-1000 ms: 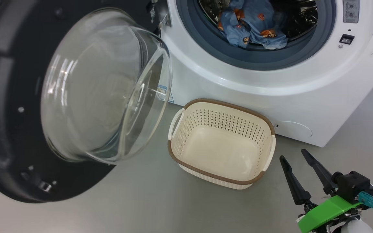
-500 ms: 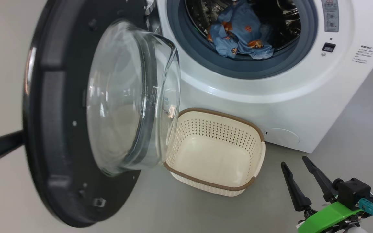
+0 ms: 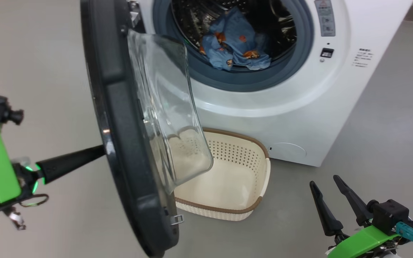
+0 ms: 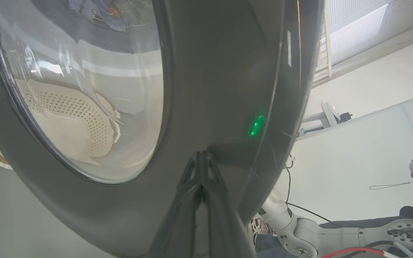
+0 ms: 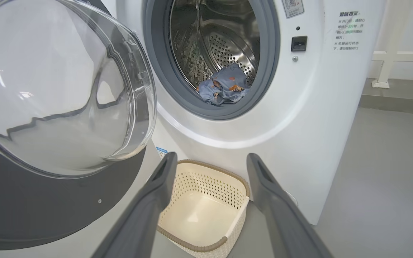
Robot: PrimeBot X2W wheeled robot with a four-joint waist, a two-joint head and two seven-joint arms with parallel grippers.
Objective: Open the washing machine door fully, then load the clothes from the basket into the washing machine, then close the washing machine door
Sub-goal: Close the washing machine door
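Clothes (image 3: 233,46) are seen heaped inside the drum (image 5: 224,43) of the washing machine (image 3: 299,107), at its lower front edge just behind the grey seal (image 3: 235,80). The door (image 3: 120,118) is swung out on its left hinge and is seen nearly edge-on from the head camera. Its glass bowl hangs over the left part of the basket (image 3: 235,157), which is set on the floor (image 3: 371,143) just before the machine's front. The left gripper (image 4: 201,157) is clenched, its two fingers pressed together with nothing between them, and the tips are laid against the door's black outer rim. The right gripper (image 3: 325,182) is held released, fingers spread apart, high over the floor to the right of the basket and well apart from the door.
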